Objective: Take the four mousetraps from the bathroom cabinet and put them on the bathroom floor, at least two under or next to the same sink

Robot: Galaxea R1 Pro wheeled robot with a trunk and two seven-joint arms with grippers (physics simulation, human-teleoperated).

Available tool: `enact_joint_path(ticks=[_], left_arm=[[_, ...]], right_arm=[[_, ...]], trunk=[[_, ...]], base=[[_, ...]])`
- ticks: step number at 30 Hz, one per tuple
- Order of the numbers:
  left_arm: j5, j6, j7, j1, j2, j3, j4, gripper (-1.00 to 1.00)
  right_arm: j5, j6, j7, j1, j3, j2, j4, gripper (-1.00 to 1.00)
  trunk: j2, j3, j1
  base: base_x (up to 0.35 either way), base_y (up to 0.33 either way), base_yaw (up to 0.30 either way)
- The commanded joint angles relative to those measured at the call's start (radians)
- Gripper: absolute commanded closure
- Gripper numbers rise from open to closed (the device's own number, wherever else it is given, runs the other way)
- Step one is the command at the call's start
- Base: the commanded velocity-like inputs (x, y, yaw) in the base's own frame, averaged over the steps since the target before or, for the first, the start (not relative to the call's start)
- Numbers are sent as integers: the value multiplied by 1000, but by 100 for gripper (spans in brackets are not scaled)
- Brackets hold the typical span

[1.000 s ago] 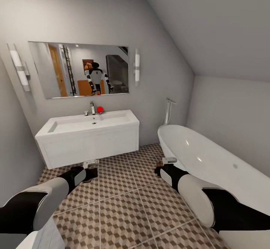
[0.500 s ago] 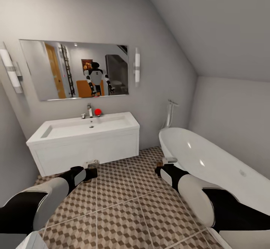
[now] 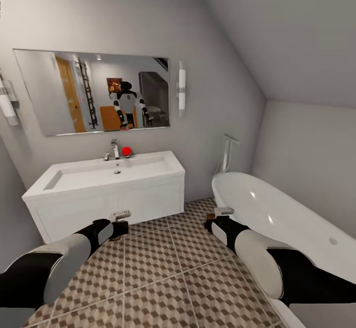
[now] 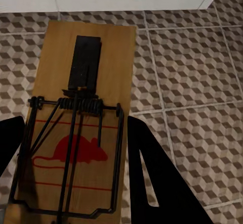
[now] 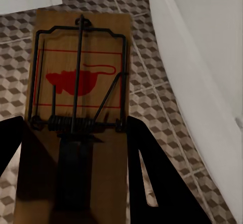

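Note:
Each gripper carries a mousetrap above the cube-pattern bathroom floor [image 3: 163,268]. My left gripper [image 3: 120,223] is shut on a wooden mousetrap [image 4: 83,123] with black wire and a red mouse print, held between black fingers [image 4: 152,173]. It hovers just in front of the white vanity [image 3: 113,204] that bears the long sink [image 3: 99,174] with a chrome tap [image 3: 114,148]. My right gripper [image 3: 215,218] is shut on a second mousetrap [image 5: 81,82], close beside the bathtub [image 3: 282,219]. The cabinet itself is in view.
A small red object [image 3: 126,151] sits by the tap. A wide mirror [image 3: 94,91] above the sink reflects the robot and an orange-brown unit behind it. The bathtub wall [image 5: 202,57] runs along the right. A sloped ceiling drops over the tub.
The whole head view has shifted: the sink and mirror now sit further left and lower, so the camera moved. Both arms keep the same pose, still holding their mousetraps.

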Motion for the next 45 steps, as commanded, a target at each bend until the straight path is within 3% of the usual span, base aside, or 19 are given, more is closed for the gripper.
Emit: enact_joint_path(ticks=[1, 27, 45], left_arm=[[6, 4, -1, -1, 0, -6, 0, 100], [5, 4, 0, -1, -1, -6, 0, 100], [5, 4, -2, -1, -1, -6, 0, 100]], right_arm=[[9, 3, -4, -1, -8, 0, 1, 100], [14, 3, -4, -1, -8, 0, 1, 100], [13, 3, -4, -1, -8, 0, 0, 100]], trunk=[[-1, -2, 1], [-1, -2, 1], [-1, -2, 1]], base=[[220, 0, 161], [22, -2, 262], [123, -159, 16]])
